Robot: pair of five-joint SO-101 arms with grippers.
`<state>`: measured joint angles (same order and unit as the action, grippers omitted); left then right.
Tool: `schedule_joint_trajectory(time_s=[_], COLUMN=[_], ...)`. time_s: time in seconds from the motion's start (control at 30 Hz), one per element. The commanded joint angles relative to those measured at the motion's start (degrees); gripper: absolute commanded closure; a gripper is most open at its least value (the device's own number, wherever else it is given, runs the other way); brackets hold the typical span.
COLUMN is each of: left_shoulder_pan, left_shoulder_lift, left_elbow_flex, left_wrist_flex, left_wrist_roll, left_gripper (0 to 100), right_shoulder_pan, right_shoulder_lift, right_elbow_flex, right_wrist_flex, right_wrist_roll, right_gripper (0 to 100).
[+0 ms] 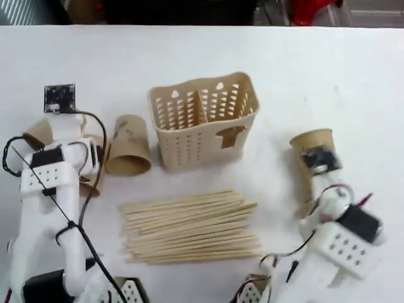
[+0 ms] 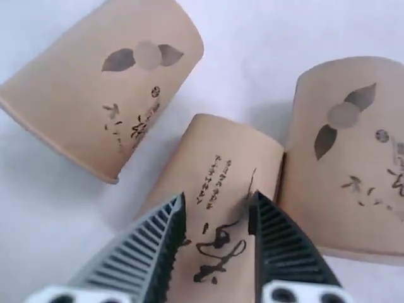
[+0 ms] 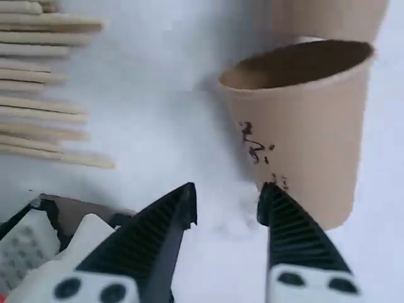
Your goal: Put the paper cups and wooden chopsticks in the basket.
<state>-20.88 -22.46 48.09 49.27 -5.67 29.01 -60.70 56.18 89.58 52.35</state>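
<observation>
Three brown paper cups lie on their sides at the table's left. My left gripper (image 2: 214,221) is open right above the middle cup (image 2: 221,183), with one cup (image 2: 107,82) and another cup (image 2: 347,158) on either side of it. My right gripper (image 3: 227,202) is open low over the table, and an upright paper cup (image 3: 303,120) stands just outside one finger (image 3: 287,233); a further cup (image 3: 328,16) is behind it. The wooden chopsticks (image 1: 189,227) lie in a pile in front of the cream basket (image 1: 167,107).
The basket stands mid-table with a divider inside. One lying cup (image 1: 129,148) rests close to the basket's left side. The right arm's cup (image 1: 311,142) is to the basket's right. The table's far edge (image 1: 202,26) runs along the back.
</observation>
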Motion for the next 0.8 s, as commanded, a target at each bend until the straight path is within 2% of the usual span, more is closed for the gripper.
schedule_joint_trajectory(time_s=[0.0,0.27,0.4,0.5,0.57,0.77], left_shoulder_pan=[0.75,0.75,0.75,0.75,0.75,0.75], left_shoulder_lift=[1.1,1.1,1.1,1.1,1.1,1.1], left_elbow_flex=[2.29,2.37,2.37,2.11,2.02,2.29], left_wrist_flex=[-0.26,-0.26,-0.26,-0.26,-0.26,-0.26], left_wrist_roll=[0.53,0.62,0.62,0.62,0.62,0.62], left_gripper=[82,82,82,82,82,82], right_shoulder_pan=[-1.71,-1.54,2.24,2.59,1.71,-3.56], right_shoulder_lift=[-5.05,4.26,12.97,19.38,22.37,25.01], right_elbow_flex=[5.01,6.59,4.48,-2.29,-8.0,-22.24], right_wrist_flex=[-2.68,-13.76,-21.49,-17.19,-13.85,-8.22], right_wrist_roll=[1.05,1.14,1.14,-0.09,-5.01,-26.29], right_gripper=[83.0,83.0,83.0,83.0,83.0,83.0])
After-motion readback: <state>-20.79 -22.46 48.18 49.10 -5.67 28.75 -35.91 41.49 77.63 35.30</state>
